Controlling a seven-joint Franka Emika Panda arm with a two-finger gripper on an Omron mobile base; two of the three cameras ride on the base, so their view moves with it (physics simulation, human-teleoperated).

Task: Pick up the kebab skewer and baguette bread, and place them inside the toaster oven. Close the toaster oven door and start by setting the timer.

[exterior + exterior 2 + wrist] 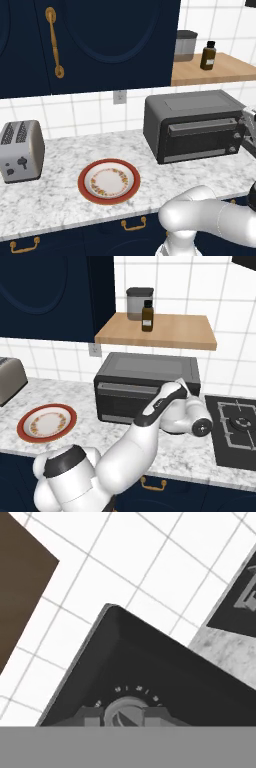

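The large dark grey boxy toaster oven sits right of centre in the left base view, on the white marbled counter, and its dark-framed glass door with the grey bar handle stands shut. In the hand view, rolled well over, the gripper sits at the bottom centre with its 2 grey fingertips pinched tight on a small round timer knob ringed by white tick marks, on the oven's dark side panel. In the right base view the white arm reaches across the oven's front, its hand at the oven's right end and blocking the lower right corner of the door.

Around it: the red-rimmed round plate with a floral ring lies at lower centre of the left base view, well apart from the oven. The silver 2-slot toaster stands at the left edge. Up at the upper right, a light wooden shelf carries a grey canister and a brown glass bottle with a black cap just beside it. A navy cabinet door with a brass handle takes the upper left. In the right base view a black stovetop lies at the right edge, near the oven. Whether the kebab skewer and baguette are inside the oven, I cannot tell through the dark glass.
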